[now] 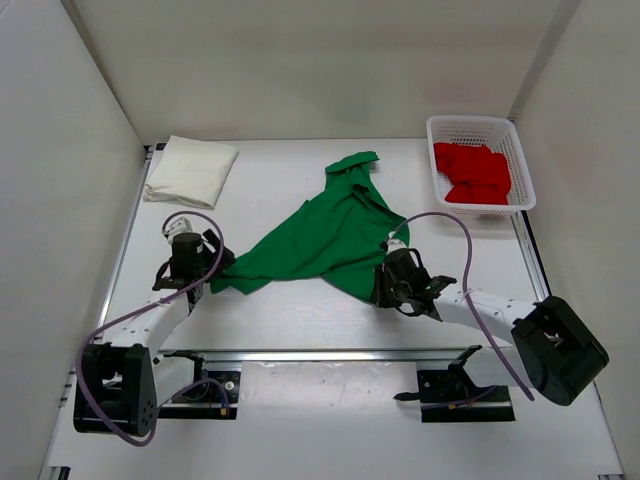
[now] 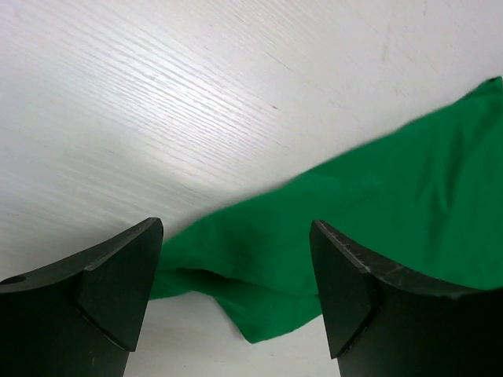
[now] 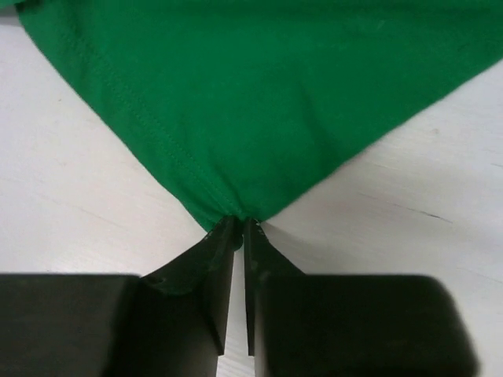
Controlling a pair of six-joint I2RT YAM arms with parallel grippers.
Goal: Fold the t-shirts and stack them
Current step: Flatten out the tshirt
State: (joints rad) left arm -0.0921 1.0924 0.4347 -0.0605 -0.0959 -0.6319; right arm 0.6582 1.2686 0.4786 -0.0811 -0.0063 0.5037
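Right gripper [image 3: 240, 224]: jaws almost closed, pinching a hemmed corner of the bright green cloth t-shirt [image 3: 259, 94].
Left gripper [image 2: 236, 229]: jaws wide, gripping nothing, with the shirt's left tip between them.
Green shirt's shape: rumpled, rough triangle, mid-table.
Cream-white cloth t-shirt [image 1: 192, 170]: folded, far left.
Bright red cloth t-shirt [image 1: 472, 172]: bunched inside the white plastic mesh basket [image 1: 480, 122], far right.

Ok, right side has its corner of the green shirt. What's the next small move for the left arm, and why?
Probably lower the left gripper and close it on the corner of the green t-shirt lying between its open fingers. The right gripper is pinched shut on the other corner, so a second grip should let both arms spread it.
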